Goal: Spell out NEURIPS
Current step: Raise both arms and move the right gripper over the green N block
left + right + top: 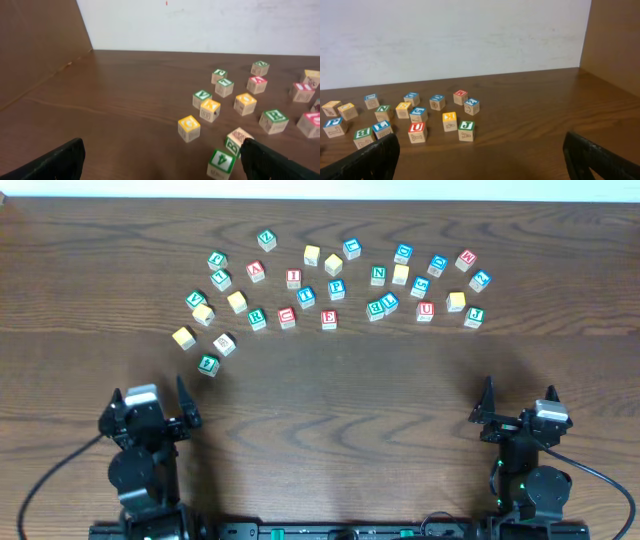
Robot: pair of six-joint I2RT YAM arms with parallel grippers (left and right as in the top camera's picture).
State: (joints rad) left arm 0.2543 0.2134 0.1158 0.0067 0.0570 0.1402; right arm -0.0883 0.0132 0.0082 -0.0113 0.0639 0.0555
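Crouching splayed: left gripper (150,393), right gripper (520,392).

I can read the green R cube (257,318), red E cube (329,319), red U cube (417,132), green N cube (378,275) and J cube (466,131); other letters are unclear to me.

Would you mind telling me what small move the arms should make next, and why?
Probably send the right gripper forward toward the green N block. Both it and the left gripper stand open and empty; nothing is lined up yet, and N comes first, nearer the right one.
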